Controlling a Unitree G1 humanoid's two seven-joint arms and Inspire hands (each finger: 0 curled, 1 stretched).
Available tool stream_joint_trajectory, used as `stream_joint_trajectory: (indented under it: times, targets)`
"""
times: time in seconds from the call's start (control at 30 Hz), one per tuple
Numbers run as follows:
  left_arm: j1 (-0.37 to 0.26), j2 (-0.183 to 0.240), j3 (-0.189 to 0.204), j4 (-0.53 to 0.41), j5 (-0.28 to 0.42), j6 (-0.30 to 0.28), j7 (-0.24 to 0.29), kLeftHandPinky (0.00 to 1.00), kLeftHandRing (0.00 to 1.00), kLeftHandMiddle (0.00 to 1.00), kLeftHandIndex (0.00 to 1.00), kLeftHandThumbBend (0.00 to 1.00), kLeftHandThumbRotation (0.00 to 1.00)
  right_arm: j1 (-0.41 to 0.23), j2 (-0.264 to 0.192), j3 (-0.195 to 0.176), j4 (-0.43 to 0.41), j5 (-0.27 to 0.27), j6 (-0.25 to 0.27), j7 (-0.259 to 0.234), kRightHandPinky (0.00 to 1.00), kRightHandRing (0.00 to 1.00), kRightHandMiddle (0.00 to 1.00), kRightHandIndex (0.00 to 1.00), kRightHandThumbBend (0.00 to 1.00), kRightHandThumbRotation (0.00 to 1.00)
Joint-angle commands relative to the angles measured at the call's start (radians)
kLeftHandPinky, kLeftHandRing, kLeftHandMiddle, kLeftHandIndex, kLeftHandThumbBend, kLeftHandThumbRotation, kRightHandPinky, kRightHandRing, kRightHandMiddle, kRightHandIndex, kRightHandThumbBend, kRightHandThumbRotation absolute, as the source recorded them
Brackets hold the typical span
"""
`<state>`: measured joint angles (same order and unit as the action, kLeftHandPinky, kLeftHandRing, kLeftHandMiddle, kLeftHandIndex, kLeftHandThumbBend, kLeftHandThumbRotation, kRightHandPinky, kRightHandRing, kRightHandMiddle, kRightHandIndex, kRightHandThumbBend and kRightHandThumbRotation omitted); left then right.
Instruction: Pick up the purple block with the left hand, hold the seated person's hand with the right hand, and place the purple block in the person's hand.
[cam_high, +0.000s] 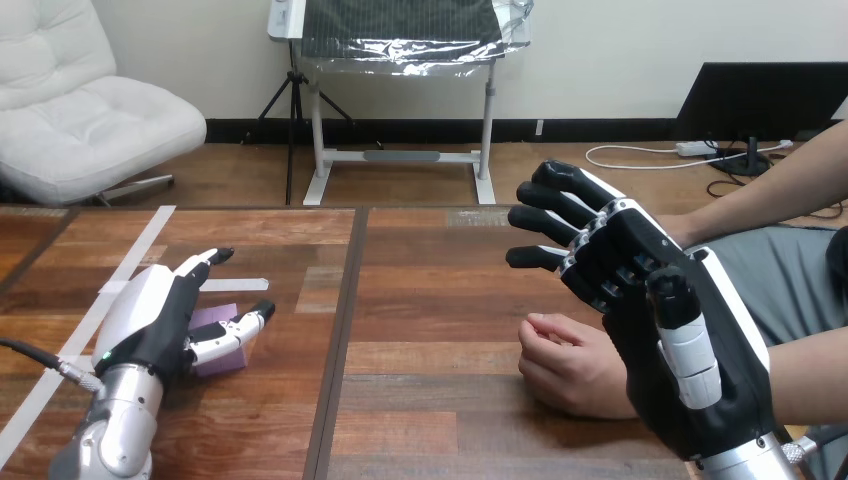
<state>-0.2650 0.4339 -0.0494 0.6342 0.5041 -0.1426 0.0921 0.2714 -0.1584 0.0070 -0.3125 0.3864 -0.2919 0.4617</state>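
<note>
Where the purple block (215, 318) lies: flat on the wooden table (440, 300), at its left side, under the left hand (150, 320)
Left hand: lowered over the block; fingers (195, 265) nearly straight, reaching past its far side; thumb (240, 328) reaching across its middle; not closed round it
Person's hand (570, 365): a loose fist resting on the table, well apart from the block; just beside the right hand (690, 330)
Right hand: raised; fingers spread and only slightly bent, holding nothing; whether it touches the person's wrist cannot be told
</note>
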Motion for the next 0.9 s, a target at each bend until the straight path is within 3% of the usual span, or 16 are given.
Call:
stream_joint_trajectory:
  times: [0.0, 0.47, 0.87]
  targets:
    - [-0.089, 0.033, -0.027, 0.016, 0.028, 0.010, 0.032, 1.00, 0.94, 0.95, 0.89, 0.57, 0.50, -0.049, 0.007, -0.014, -0.014, 0.019, -0.022, 0.004, 0.73, 0.83, 0.84, 0.85, 0.84, 0.80]
    - [-0.095, 0.042, -0.052, 0.035, 0.048, 0.036, 0.036, 1.00, 0.96, 0.96, 0.89, 0.61, 0.48, -0.049, 0.009, -0.015, -0.014, 0.015, -0.025, 0.006, 0.73, 0.83, 0.84, 0.84, 0.84, 0.80]
    - [-0.090, 0.052, -0.063, 0.014, 0.047, 0.063, 0.022, 1.00, 0.95, 0.94, 0.89, 0.65, 0.39, -0.048, 0.012, -0.015, -0.011, 0.016, -0.031, 0.013, 0.72, 0.82, 0.84, 0.84, 0.84, 0.80]
